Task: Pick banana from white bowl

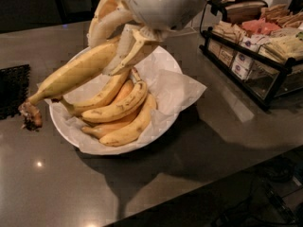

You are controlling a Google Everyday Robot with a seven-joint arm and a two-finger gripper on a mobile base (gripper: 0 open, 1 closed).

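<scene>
Banana [75,74] is clamped at one end by gripper [124,56], held tilted above white bowl [171,65], stem end hanging past the bowl's rim. Grasp judged done; carrying clear of bowl outstanding.

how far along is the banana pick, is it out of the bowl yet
Done: the gripper, above the white bowl, is clamped on the banana at its upper end. In hand: the banana hangs tilted above the other bananas, its dark stem end low, past the bowl's left rim. Left: raise it fully clear of the bowl.
</scene>
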